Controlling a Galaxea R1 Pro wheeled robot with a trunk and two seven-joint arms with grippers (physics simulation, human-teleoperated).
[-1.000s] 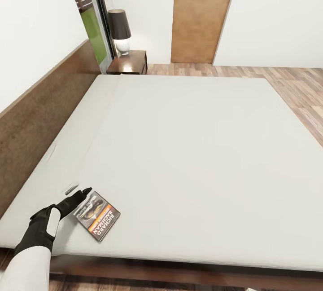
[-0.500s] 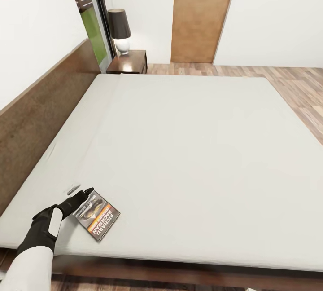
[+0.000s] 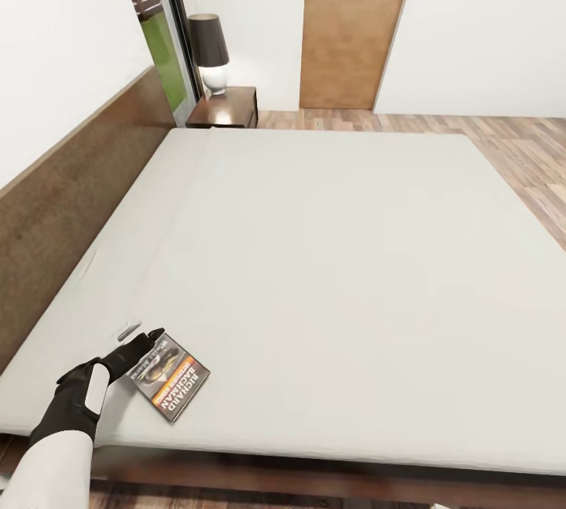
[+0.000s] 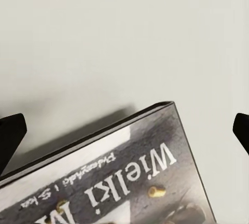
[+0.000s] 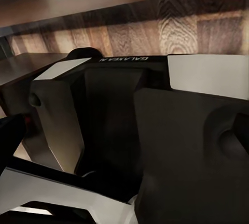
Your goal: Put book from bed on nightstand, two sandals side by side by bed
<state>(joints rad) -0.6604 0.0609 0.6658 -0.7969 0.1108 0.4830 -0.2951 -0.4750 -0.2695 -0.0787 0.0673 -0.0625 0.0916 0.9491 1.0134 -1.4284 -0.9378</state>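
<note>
— Where are the left gripper's fingers?

— In the left wrist view the two black fingertips sit at the far edges, spread wide, with the mattress and a corner of the book between them. In the head view the dark tips reach the book's headboard-side corner at about 10 o'clock from its middle; whether they touch the cover, I cannot tell.

— Which way does the book point?

— It lies flat and skewed on the mattress, long axis running roughly from 11 o'clock to 5 o'clock in the head view, the orange-and-white title band toward the near end. Its top corner points at the gripper.

— And where on the bed?

— Near the bed's closest corner, at about 7 o'clock of the mattress, close to the near edge and not far from the headboard.

— The right gripper?

— The right wrist view shows dark robot housing against brown wood; its fingers are too cropped to judge.

— Anything farther out?

— The nightstand with its lamp stands beyond the bed at 11 o'clock, beside a tan door.
</note>
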